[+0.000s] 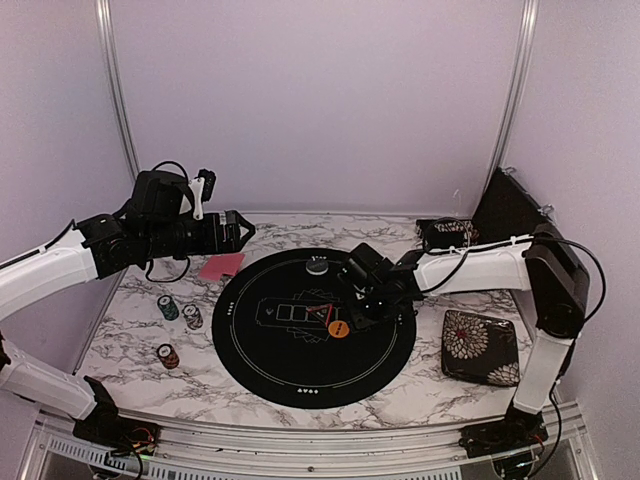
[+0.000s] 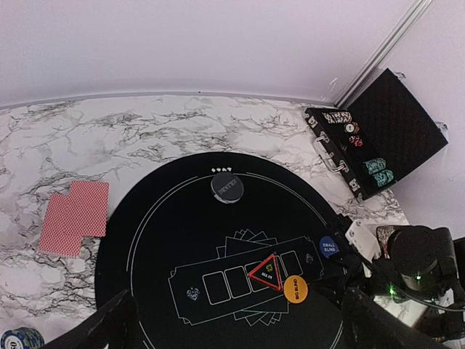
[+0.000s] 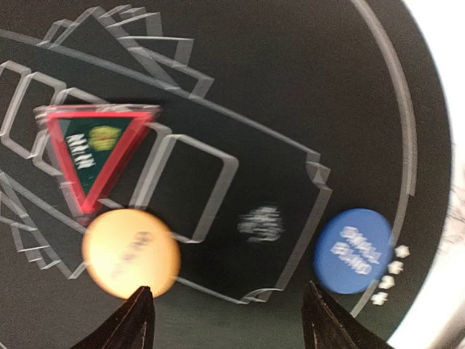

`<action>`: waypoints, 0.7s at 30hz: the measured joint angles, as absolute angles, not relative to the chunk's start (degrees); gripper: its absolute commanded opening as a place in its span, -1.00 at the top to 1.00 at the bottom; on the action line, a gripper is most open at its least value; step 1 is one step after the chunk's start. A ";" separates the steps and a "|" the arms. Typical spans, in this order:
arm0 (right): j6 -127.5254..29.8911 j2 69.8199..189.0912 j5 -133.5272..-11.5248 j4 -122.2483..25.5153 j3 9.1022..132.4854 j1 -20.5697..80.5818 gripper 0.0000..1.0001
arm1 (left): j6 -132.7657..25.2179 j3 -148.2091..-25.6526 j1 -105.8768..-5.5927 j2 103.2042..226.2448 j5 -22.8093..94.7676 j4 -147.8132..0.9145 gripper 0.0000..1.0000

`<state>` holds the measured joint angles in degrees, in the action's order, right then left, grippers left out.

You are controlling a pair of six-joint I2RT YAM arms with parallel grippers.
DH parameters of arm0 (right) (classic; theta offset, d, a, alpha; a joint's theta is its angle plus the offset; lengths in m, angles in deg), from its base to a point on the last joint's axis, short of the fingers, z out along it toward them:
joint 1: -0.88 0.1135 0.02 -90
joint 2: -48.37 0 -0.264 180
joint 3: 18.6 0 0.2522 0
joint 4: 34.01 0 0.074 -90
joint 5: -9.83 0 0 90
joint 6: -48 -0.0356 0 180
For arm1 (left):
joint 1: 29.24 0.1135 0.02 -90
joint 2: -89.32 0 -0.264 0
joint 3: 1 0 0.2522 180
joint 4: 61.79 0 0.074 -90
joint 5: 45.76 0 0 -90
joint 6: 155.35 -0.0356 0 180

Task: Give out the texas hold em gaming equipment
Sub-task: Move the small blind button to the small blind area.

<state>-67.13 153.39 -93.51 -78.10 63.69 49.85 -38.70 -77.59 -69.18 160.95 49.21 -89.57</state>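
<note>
While our right gripper (image 3: 229, 313) hangs parted and empty, the orange button (image 3: 131, 252) lies just beyond one fingertip, the blue button (image 3: 354, 249) beyond the other. Our left gripper (image 2: 240, 336) gapes wide.

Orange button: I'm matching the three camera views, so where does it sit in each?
Top external: orange button, just below picture centre.
Left wrist: lower right of centre.
Right wrist: lower left.
Shared landmark: the red-edged triangle marker, right beside it in every view.
</note>
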 measured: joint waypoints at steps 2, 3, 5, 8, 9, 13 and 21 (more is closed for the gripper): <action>-66.49 154.30 -91.96 -77.70 64.57 51.31 -0.35 | -38.68 -77.59 -69.18 160.95 49.21 -89.57 -0.98; -66.08 154.87 -91.24 -77.49 64.94 51.86 -0.36 | -38.68 -77.59 -69.18 160.95 49.21 -89.57 -0.98; -65.75 155.92 -90.21 -77.40 65.66 52.32 -0.37 | -38.61 -77.59 -69.18 160.89 49.21 -89.60 -0.98; -65.51 157.69 -88.92 -77.07 66.93 52.43 -0.38 | -38.55 -77.59 -69.18 160.78 49.23 -89.60 -0.98; -65.49 158.19 -88.44 -77.05 67.34 52.45 -0.38 | -38.55 -77.59 -69.18 160.76 49.23 -89.57 -0.98; -65.47 159.79 -87.74 -76.94 68.68 52.69 -0.39 | -38.52 -77.59 -69.18 160.74 49.23 -89.57 -0.98; -65.55 161.87 -87.72 -77.00 70.49 52.80 -0.28 | -38.52 -77.59 -69.18 160.74 49.23 -89.57 -0.98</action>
